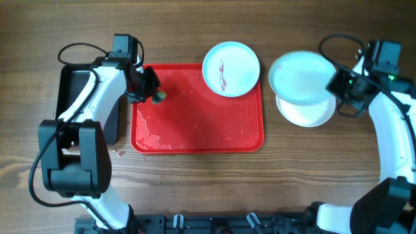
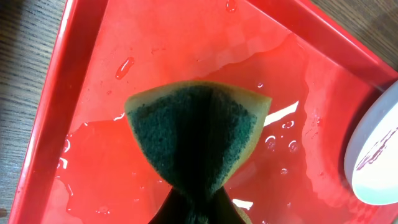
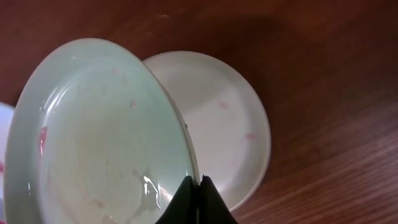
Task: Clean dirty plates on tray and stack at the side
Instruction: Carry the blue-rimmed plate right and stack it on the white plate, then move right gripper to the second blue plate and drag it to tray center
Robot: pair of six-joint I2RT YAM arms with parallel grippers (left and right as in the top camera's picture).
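Pinching mint plate (image 3: 99,143) rim is right pincer (image 3: 198,184).

You have nothing to read here: no lettering, label, number or sign on the tray (image 1: 195,123) or plates (image 1: 237,58).

The middle and near half of the red tray (image 1: 195,133) are lying open, with only puddles (image 2: 273,124) sitting there; a gripper could be coming down anywhere on that stretch. The streaked plate (image 1: 231,68) is taking up the far right corner, overhanging the rim; the left gripper (image 1: 148,88), pinching a sponge (image 2: 196,134), is blocking the far left corner; its arm (image 1: 97,91) is crossing the black tray (image 1: 68,88), closing that side. To the right, a mint plate (image 1: 300,75) is hanging tilted in the right gripper (image 1: 335,83) over a white plate (image 1: 305,114); only a narrow strip of table (image 1: 195,188) is showing between the tray rim and those plates.
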